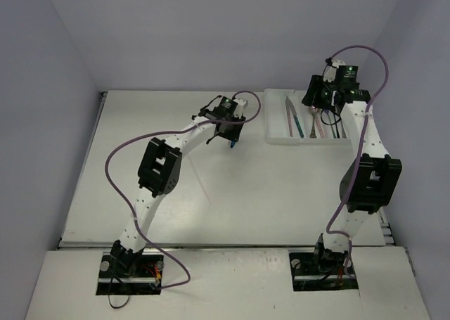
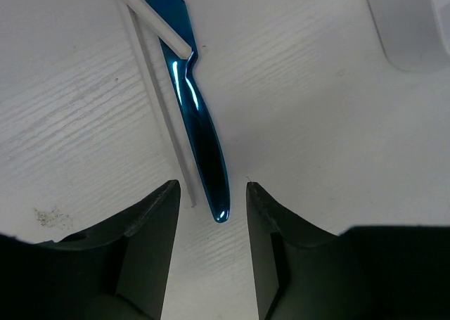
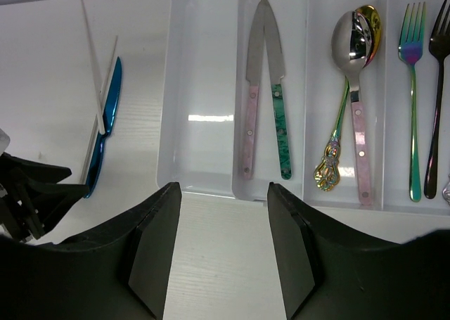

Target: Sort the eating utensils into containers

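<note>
Although knives (image 3: 251, 116), spoons (image 3: 355, 46) and forks (image 3: 411, 88) already lie sorted in the white tray (image 3: 204, 88) at the far right, the blue knife (image 2: 200, 130) and pale sticks (image 2: 151, 14) are not yet sorted and lie on the table (image 2: 316, 123) to its left. My left gripper (image 2: 212, 188) stands open astride the knife's handle. My right gripper (image 3: 223, 190) hovers open at the tray's near edge.
</note>
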